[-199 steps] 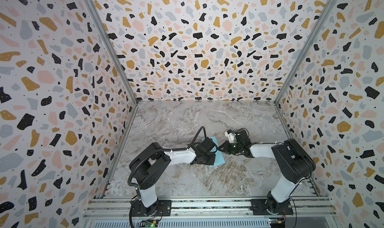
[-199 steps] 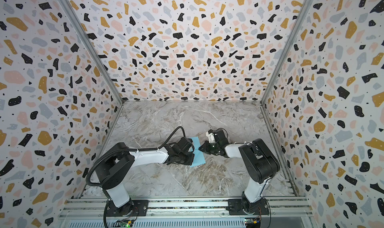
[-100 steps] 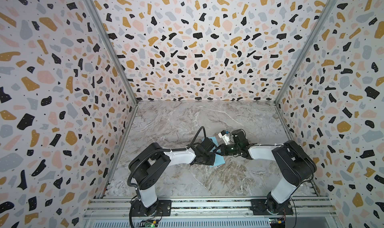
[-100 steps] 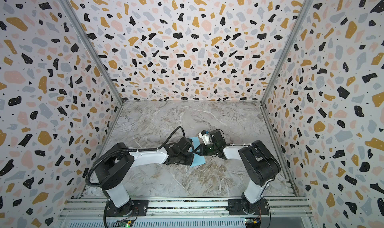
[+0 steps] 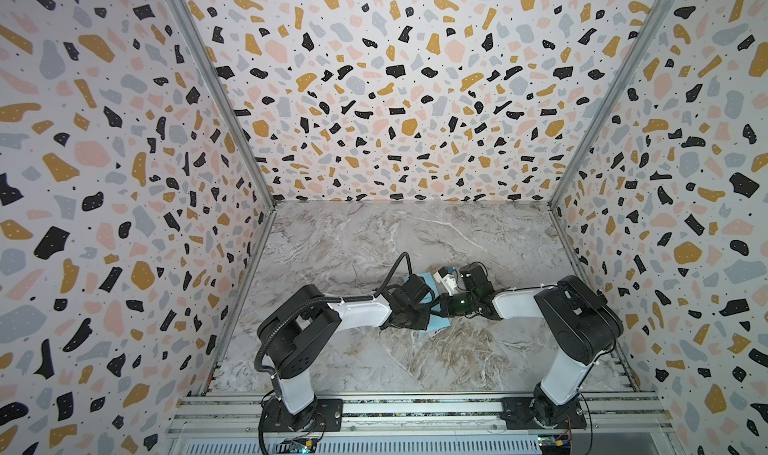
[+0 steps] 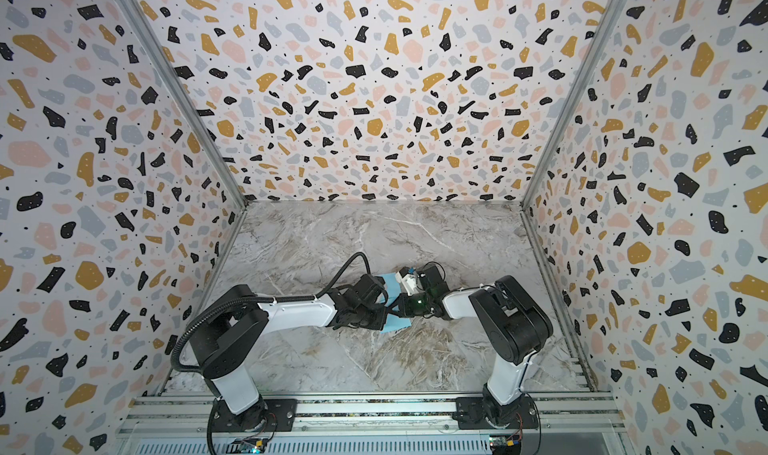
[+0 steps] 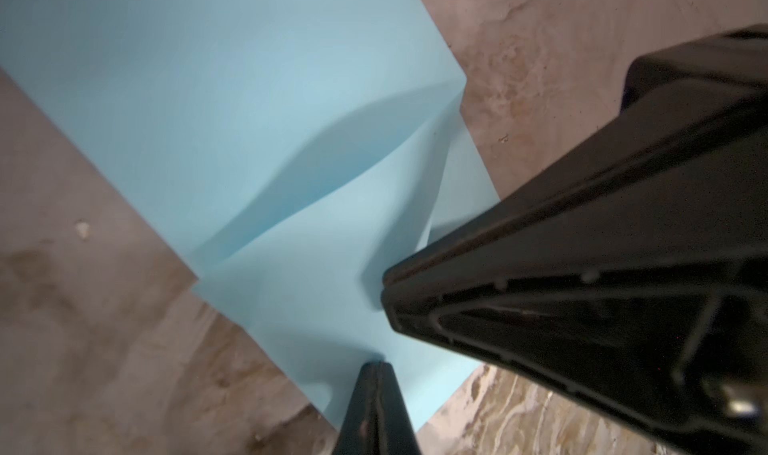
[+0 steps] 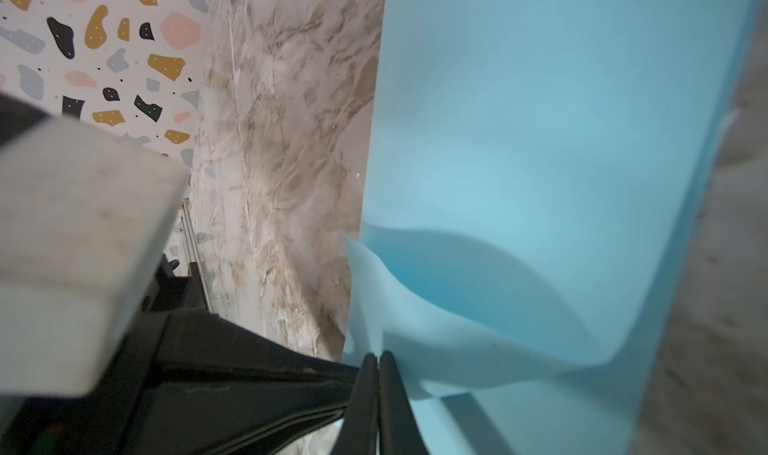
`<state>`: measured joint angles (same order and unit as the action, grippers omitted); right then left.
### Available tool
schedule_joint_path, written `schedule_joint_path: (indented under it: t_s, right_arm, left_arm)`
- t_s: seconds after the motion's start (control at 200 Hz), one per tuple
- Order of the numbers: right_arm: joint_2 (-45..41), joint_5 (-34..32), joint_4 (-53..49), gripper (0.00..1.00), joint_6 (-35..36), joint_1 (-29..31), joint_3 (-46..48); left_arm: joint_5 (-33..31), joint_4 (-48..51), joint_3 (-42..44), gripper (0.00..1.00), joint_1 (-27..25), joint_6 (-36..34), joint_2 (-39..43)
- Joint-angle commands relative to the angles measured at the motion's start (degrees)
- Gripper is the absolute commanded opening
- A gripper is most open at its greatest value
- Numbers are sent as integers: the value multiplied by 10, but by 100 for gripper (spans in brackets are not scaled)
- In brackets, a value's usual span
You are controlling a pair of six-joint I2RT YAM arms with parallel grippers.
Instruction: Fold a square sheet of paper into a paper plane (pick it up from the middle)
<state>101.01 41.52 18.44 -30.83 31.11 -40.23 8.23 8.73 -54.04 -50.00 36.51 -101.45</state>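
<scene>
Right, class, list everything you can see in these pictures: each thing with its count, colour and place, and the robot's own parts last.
paper: one, light blue, on the table between the grippers, one part raised and curled
table: one, grey-brown marble pattern, floor of the booth
walls: three, white with black, ochre, pink and grey flecks, around the table
rail: one, silver, along the table's near edge
left arm: one, white and black, based on the rail
right arm: one, white and black, based on the rail
left gripper: one, black, shut on the paper
right gripper: one, black, shut on the paper's raised part
</scene>
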Motion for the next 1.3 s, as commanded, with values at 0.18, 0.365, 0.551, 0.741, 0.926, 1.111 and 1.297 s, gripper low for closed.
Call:
schedule_joint_path:
  t_s: [0.18, 0.365, 0.551, 0.741, 0.926, 1.111, 1.297]
  right_arm:
    - [16, -39, -43, 7, 48, -5, 0]
    - [15, -107, -80, 8, 111, -30, -19]
    - [26, -111, -74, 8, 121, -88, -33]
    - [-9, -90, -77, 8, 113, -114, -48]
    - [-77, -56, -67, 9, 102, -96, -24]
    - [-56, -45, -65, 9, 88, -44, -12]
    - [-10, -33, -51, 8, 80, -7, -20]
  left_arm:
    - [-4, 40, 20, 0, -7, -7, -13]
    - [-3, 42, 22, 0, -7, -8, -12]
    - [-4, 45, 22, 0, -8, -13, -11]
    - [-4, 46, 19, 0, -8, -13, -10]
    - [-4, 45, 18, 0, -8, -11, -11]
    - [-3, 45, 15, 0, -8, -11, -13]
    - [-5, 49, 13, 0, -8, -14, -12]
